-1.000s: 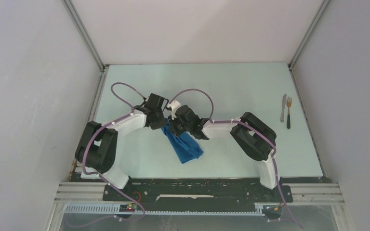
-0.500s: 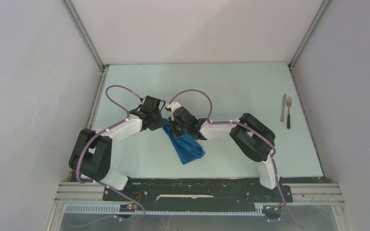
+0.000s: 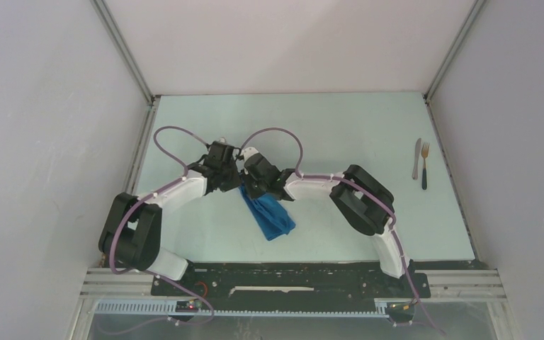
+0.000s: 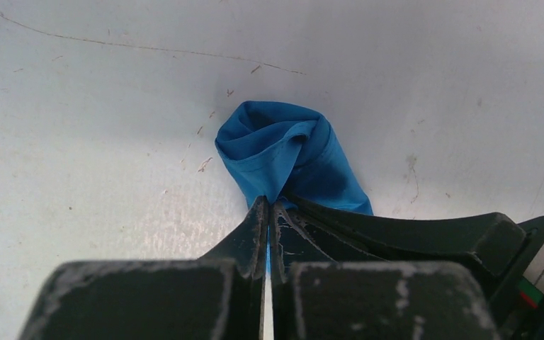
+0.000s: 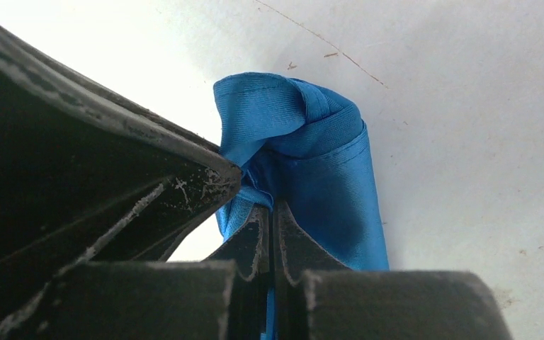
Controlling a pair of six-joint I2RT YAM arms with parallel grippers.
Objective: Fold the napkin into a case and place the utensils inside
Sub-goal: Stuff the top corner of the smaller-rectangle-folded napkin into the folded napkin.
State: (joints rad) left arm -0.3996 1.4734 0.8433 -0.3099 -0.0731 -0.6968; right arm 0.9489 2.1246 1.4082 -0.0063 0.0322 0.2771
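Note:
The bright blue napkin [image 3: 269, 215] lies bunched in a narrow strip near the table's middle, its upper end pinched by both grippers. My left gripper [image 4: 268, 205] is shut on the napkin [image 4: 283, 152], cloth showing between its tips. My right gripper [image 5: 273, 207] is shut on the same napkin [image 5: 319, 163], right beside the left one. In the top view the two grippers meet, the left gripper [image 3: 234, 174] just left of the right gripper [image 3: 246, 181]. The silvery knife [image 3: 416, 158] and dark-handled fork [image 3: 424, 166] lie side by side at the far right.
The pale table [image 3: 326, 127] is boxed in by white walls on the left, back and right. A black rail [image 3: 290, 280] with the arm bases runs along the near edge.
Both grippers have stayed nearly in place with the napkin's top held between them; the rest of the cloth barely moved. The left arm's elbow swung further left.

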